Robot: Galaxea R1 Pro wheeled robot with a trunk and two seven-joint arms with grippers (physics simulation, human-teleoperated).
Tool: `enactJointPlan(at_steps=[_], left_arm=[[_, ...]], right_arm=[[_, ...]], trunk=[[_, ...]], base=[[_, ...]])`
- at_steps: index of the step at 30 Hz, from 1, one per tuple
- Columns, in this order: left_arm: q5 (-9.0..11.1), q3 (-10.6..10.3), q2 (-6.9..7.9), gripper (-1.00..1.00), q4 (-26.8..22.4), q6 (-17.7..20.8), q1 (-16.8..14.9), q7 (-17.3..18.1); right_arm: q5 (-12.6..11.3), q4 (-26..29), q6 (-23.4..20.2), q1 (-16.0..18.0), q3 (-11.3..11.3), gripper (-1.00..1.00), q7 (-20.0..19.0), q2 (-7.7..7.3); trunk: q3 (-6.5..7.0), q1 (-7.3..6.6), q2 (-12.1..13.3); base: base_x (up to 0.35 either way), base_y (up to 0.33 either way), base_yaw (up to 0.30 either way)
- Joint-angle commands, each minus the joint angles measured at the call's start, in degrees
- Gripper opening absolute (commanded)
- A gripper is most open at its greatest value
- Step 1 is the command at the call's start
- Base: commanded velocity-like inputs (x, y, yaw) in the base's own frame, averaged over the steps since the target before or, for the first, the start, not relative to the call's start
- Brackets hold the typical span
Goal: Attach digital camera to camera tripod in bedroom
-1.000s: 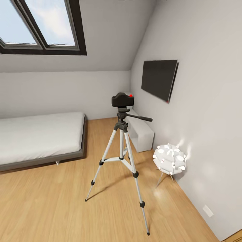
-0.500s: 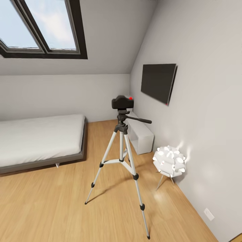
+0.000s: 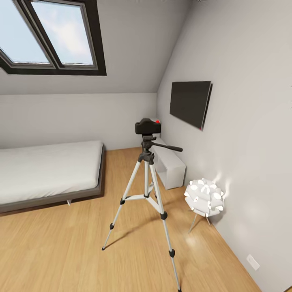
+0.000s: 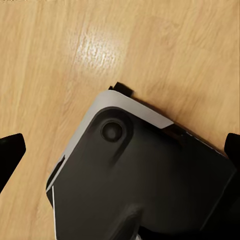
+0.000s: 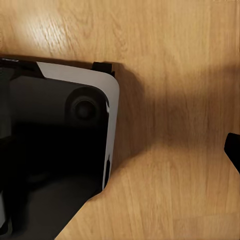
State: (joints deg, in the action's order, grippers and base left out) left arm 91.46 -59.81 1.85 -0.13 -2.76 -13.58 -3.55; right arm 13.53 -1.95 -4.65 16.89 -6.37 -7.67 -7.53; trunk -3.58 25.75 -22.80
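- Sitting on the black head of the camera tripod [image 3: 147, 194], the digital camera [image 3: 148, 127] is upright, its red dot on the top at the side nearer the wall.
- The tripod stands on the light wood floor [image 3: 61, 243] of the bedroom with its three silver-white legs spread; its long black pan handle [image 3: 167, 147] points toward the side wall.
- Against the earlier head pictures, the whole scene has slid: skylight [image 3: 48, 36], dark wall screen [image 3: 190, 102] and camera all sit a little lower in the picture, and the tripod's nearest foot now reaches the lower edge. That is the view moving; camera and tripod keep the same stance relative to the room.
- To the left lies the low grey platform bed [image 3: 48, 174] with its white mattress, well apart from the tripod.
- Behind the tripod, a white bench-like box [image 3: 172, 164] stands along the side wall; a white spiky lamp [image 3: 204, 196] on thin legs glows near the wall, to the right of the tripod.
- In the left wrist view, the left gripper's fingertips [image 4: 10, 152] show as dark tips at opposite edges, spread wide with nothing between them, above the robot's dark base [image 4: 145, 180] and wood floor.
- In the right wrist view, one dark fingertip [image 5: 233, 150] shows at the edge over bare floor beside the base [image 5: 55, 150]; whether that gripper is spread or pressed together I cannot tell.
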Motion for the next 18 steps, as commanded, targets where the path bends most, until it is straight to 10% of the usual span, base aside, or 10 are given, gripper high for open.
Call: enactJointPlan(at_steps=[1,18], left_arm=[[0.3,-0.5,0.00,1.00,0.0,-0.1,0.0,-0.1],[0.0,-0.5,0.00,1.00,0.0,0.0,0.0,0.6]], right_arm=[[0.5,-0.1,-0.1,0.1,-0.5,1.00,-0.2,-0.03],[0.5,-0.1,-0.1,0.1,-0.5,1.00,-0.2,-0.03]], trunk=[[-0.03,0.04,-0.1],[1.53,0.04,-0.1]], base=[[0.000,0.000,0.000],[0.000,0.000,0.000]])
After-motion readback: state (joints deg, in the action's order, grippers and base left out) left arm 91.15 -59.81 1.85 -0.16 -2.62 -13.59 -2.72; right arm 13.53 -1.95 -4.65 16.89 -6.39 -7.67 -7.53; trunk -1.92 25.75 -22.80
